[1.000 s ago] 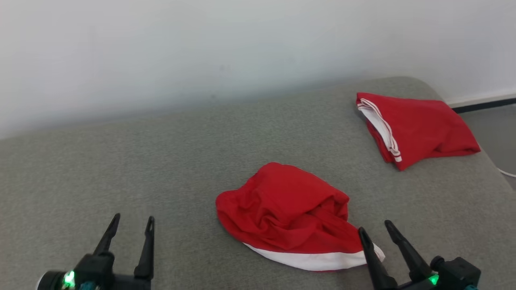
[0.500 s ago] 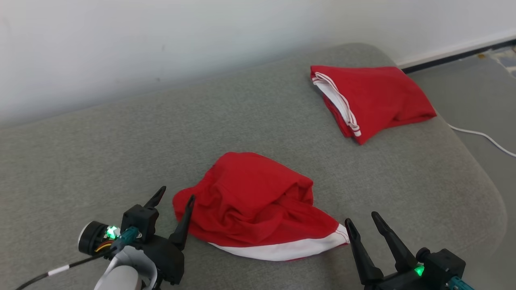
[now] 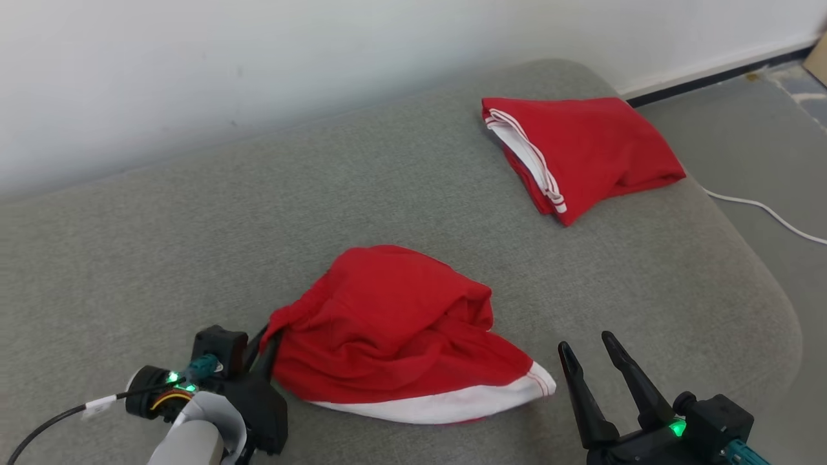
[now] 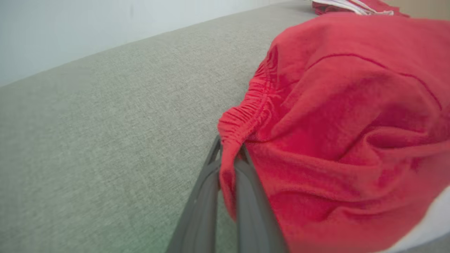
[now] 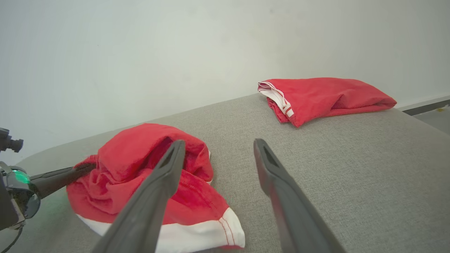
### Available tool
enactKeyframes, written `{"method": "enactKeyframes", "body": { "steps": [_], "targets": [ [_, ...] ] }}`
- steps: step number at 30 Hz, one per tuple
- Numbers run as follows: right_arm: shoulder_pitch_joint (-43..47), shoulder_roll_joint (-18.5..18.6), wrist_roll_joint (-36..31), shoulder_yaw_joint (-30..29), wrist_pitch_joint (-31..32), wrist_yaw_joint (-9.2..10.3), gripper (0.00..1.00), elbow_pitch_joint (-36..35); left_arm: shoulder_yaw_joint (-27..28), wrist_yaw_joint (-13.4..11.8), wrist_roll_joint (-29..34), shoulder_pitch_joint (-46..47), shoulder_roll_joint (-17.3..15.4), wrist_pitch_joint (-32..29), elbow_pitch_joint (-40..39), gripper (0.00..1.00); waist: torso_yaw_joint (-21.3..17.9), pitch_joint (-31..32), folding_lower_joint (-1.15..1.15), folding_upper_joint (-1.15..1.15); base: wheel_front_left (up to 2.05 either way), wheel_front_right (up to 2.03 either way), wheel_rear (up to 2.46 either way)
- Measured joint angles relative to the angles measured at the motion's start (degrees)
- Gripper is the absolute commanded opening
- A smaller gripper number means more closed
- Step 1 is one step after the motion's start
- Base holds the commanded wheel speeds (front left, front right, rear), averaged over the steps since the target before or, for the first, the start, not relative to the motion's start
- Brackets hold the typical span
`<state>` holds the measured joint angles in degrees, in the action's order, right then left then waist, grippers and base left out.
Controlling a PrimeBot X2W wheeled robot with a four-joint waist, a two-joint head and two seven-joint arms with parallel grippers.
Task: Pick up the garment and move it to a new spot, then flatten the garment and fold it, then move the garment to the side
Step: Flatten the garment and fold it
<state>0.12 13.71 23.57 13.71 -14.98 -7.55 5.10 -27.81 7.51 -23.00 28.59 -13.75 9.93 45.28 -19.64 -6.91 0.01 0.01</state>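
A crumpled red garment (image 3: 394,329) with a white band along its near edge lies in a heap on the grey cushion (image 3: 161,258). My left gripper (image 3: 266,341) is shut on the gathered elastic edge at the garment's left end. The left wrist view shows that red edge (image 4: 228,140) pinched between the two dark fingers (image 4: 204,196). My right gripper (image 3: 586,352) stands open just right of the white band's corner, apart from the cloth. In the right wrist view the garment (image 5: 140,168) lies behind its left finger (image 5: 158,186), with the left gripper (image 5: 81,170) at its left end.
A second red garment (image 3: 581,152) with white striped trim lies folded at the cushion's far right corner. A white wall runs behind. The cushion's rounded right edge drops to a grey floor with a white cable (image 3: 769,216).
The left gripper moved right onto the garment's left end and shut on its edge, pulling that edge into a point. The head camera shifted. The right gripper stays open.
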Motion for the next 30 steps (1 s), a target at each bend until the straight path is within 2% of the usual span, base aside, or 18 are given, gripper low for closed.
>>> {"method": "enactKeyframes", "body": {
  "steps": [7, 12, 15, 19, 25, 30],
  "targets": [
    [1.77, 0.05, -0.05, -1.32, 0.00, 0.00, 1.00, -0.21, 2.60, -2.77, -1.26, -1.30, 0.38, 3.93, -2.21, 0.00, 3.80, 1.27, -0.01, 0.00, 0.00, 0.00, 0.00],
    [2.88, -0.30, -0.05, -0.98, -0.01, 0.00, 1.00, 0.10, 3.56, -5.81, -1.81, -9.46, -0.88, 4.39, -8.44, 0.00, 7.84, 2.29, -0.01, 0.00, 0.00, 0.00, 0.00],
    [3.24, -0.44, -0.03, -0.86, 0.00, 0.00, 1.00, 0.46, 4.11, -8.83, -2.80, -18.00, -1.81, 3.42, -14.13, 0.00, 11.27, 3.17, -0.01, 0.00, 0.00, 0.00, 0.00],
    [3.78, -0.38, -0.02, -0.09, 0.00, 0.00, 1.00, 1.18, 3.78, -10.62, -4.56, -24.64, -1.18, 1.20, -19.96, 0.00, 14.30, 4.24, -0.01, 0.00, 0.00, 0.00, 0.00],
    [4.01, -0.41, 0.00, 0.23, 0.00, 0.00, 1.00, 1.45, 3.13, -11.59, -5.31, -28.40, -1.15, -0.15, -25.27, 0.00, 16.64, 6.51, -0.02, -0.01, 0.00, 0.00, 0.00],
    [3.91, -0.42, 0.03, 0.70, 0.00, 0.00, 1.00, 1.78, 2.63, -11.57, -5.01, -27.15, -1.59, -1.09, -27.53, 0.00, 16.54, 7.25, -0.02, 0.00, 0.00, 0.00, 0.00]
  ]
}}
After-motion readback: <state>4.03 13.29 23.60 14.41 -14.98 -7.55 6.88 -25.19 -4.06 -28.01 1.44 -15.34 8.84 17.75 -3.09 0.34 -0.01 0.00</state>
